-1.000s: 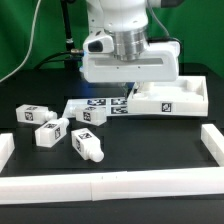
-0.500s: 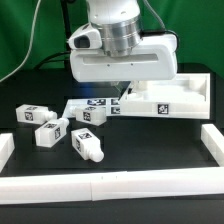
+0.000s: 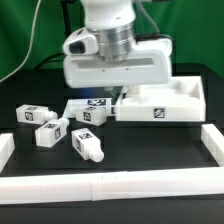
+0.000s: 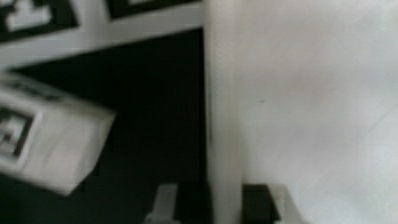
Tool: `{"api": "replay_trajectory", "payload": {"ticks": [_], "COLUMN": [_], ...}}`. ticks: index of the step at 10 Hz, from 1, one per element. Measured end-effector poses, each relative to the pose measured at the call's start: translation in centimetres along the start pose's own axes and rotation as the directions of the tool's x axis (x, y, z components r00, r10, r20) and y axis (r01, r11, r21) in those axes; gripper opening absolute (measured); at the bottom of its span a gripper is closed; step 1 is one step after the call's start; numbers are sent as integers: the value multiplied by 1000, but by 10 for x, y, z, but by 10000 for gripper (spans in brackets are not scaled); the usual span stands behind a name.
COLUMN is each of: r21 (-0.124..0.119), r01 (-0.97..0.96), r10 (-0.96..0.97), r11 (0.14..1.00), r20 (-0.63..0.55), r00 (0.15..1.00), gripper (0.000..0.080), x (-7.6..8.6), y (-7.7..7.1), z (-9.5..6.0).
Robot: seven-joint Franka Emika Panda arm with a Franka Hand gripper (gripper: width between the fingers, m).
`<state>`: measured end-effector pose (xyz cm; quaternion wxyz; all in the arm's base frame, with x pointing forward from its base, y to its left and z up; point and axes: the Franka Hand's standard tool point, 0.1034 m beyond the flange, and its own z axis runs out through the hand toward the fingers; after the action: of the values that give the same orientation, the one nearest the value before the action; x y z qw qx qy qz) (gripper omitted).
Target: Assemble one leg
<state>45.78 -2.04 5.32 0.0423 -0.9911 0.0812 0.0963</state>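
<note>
The white square tabletop (image 3: 165, 102), with raised walls and a marker tag on its front, lies at the exterior view's right. My gripper (image 3: 122, 95) is at its left wall, mostly hidden under the hand's white body. In the wrist view my gripper (image 4: 221, 205) straddles that upright wall, one finger on each side and shut on it, with the tabletop (image 4: 311, 110) spreading to one side. Several white legs with tags lie loose at the exterior view's left: one leg (image 3: 33, 115), a second leg (image 3: 50, 133), a third leg (image 3: 88, 146). One leg (image 4: 45, 135) shows in the wrist view.
The marker board (image 3: 85, 104) lies flat just left of the tabletop, with another leg (image 3: 95, 114) on its front edge; the board also shows in the wrist view (image 4: 107, 15). A low white fence (image 3: 100, 185) runs along the front and up both sides.
My hand has moved toward the exterior view's left and a little lower, and the tabletop has slid with it, leftward and toward the front.
</note>
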Motion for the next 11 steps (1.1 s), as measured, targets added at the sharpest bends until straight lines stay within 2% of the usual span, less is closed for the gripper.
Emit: {"api": "replay_trajectory", "payload": {"ticks": [1, 2, 3, 7, 9, 11], "r21": [-18, -28, -31, -31, -39, -49], "r01": [76, 111, 111, 112, 113, 64], "r10": [-76, -112, -112, -113, -114, -66], "r11": [997, 993, 993, 993, 993, 997], "r20": [-15, -33, -40, -30, -19, -40], "r00": [997, 993, 993, 993, 993, 997], "gripper": [54, 54, 54, 54, 54, 54], "x": [25, 44, 52, 48, 68, 91], "y": [7, 7, 1, 2, 0, -12], "z": [-12, -14, -15, -10, -4, 0]}}
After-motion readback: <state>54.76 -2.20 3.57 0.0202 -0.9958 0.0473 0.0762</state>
